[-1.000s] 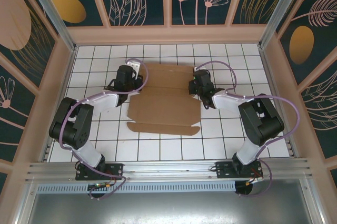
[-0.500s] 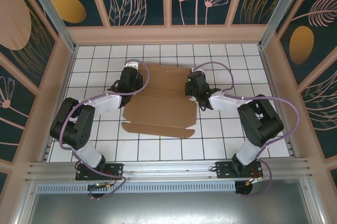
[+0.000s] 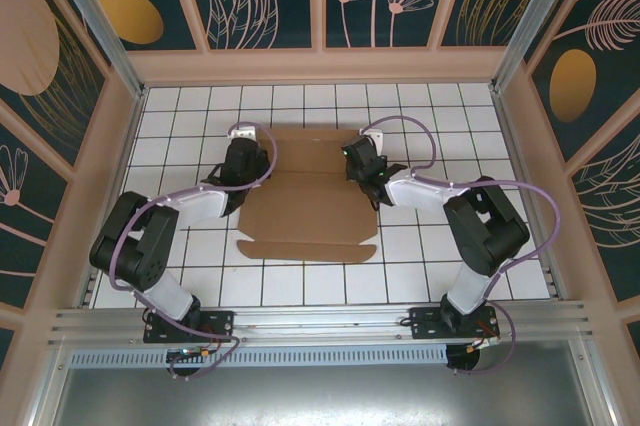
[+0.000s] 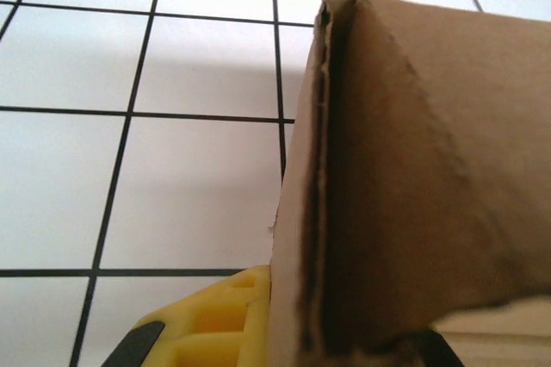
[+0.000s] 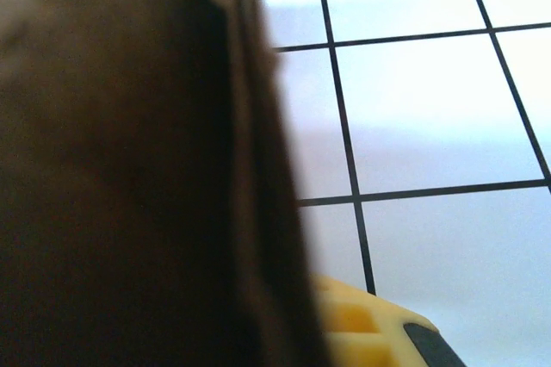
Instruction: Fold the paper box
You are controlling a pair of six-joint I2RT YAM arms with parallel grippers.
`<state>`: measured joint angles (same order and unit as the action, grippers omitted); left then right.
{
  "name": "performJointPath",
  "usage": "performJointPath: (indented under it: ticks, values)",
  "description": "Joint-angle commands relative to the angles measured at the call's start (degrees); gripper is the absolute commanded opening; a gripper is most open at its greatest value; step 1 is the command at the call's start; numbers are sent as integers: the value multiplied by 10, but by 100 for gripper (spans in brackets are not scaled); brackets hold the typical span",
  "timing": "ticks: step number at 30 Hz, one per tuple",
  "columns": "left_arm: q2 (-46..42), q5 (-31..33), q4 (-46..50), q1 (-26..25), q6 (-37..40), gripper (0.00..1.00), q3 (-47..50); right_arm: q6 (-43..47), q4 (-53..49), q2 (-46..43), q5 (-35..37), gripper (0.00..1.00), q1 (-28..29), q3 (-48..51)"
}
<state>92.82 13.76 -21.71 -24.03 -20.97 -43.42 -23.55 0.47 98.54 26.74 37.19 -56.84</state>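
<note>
1. The paper box [image 3: 308, 208], a plain brown corrugated cardboard sheet with flaps and creases, lies mid white tiled desk [image 3: 430, 246] between the arms, its near flap running left-to-right.
2. Left gripper [image 3: 250, 161] is at its far-left edge and right gripper [image 3: 358, 161] at its far-right edge, both equally near.
3. Left jaws are pressed together, pinching a raised flap beside the yellow pad [image 4: 215, 324].
4. Right jaws likewise nip the opposite flap.
5. The fold likely turns on swinging both flaps inward.

The paper box [image 3: 305, 208] lies on the white tiled table [image 3: 420, 266], with 1 long flap flat at its near side. The left gripper [image 3: 252, 161] meets its far-left edge and the right gripper [image 3: 357, 161] its far-right edge.
</note>
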Motion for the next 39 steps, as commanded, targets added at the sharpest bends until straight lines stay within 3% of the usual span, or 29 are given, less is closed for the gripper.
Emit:
performJointPath:
  ticks: [1, 13, 24, 33, 39]
  values:
    - [-25, 10, -50, 16, -83, 6, 44, -6, -8, 16, 58, 0, -17, 19]
    - [-13, 17, -117, 9, -104, 7, 125, 48, 197, -9, 11, 0, -22, 153]
    - [5, 55, -157, -17, -127, 7, 173, 30, 230, 29, -18, 0, -21, 183]
    - [36, 44, -177, -17, -143, 8, 192, 23, 254, 39, -39, 0, -22, 202]
    - [27, 47, -164, -17, -140, 8, 186, 34, 236, -2, -62, 0, -37, 194]
